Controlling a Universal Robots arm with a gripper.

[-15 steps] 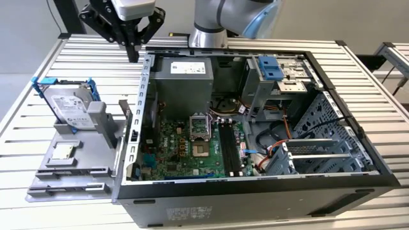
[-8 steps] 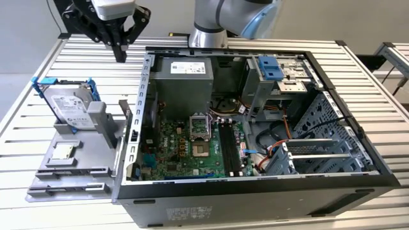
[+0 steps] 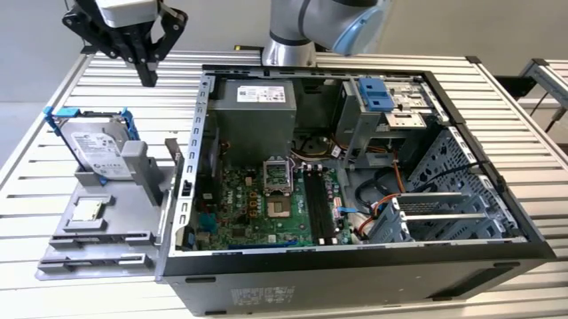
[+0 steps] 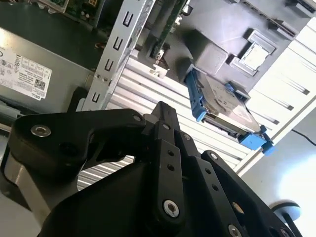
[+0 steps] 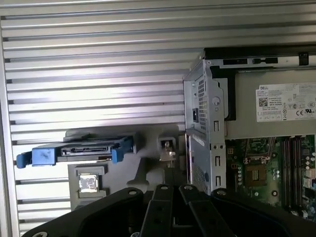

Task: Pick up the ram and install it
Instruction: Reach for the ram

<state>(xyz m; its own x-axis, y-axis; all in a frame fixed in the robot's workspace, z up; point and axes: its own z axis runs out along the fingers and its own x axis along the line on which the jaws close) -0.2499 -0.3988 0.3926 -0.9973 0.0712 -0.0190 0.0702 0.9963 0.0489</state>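
So the end effector (image 3: 148, 74) hangs up in the air over the slatted tabletop (image 3: 26, 199), off to the side of the open computer case (image 3: 497, 256). Its fingers are pressed together at the tips with nothing between them, which you can see well in the second wrist view (image 4: 160, 109).

The ram (image 3: 173, 153) isn't picked up. It stands on edge in the gray holder (image 3: 98, 229), below the end effector and well apart from it, in the long slots at the holder's front end. At least I think that thin dark strip is it, since it's seen nearly edge-on.

The hard drive (image 3: 93, 143) in its blue frame leans in the same holder, also below the end effector, at the back, behind the ram. Inside the case, the motherboard's (image 3: 239, 206) long black memory slots (image 3: 320, 206) sit bare.
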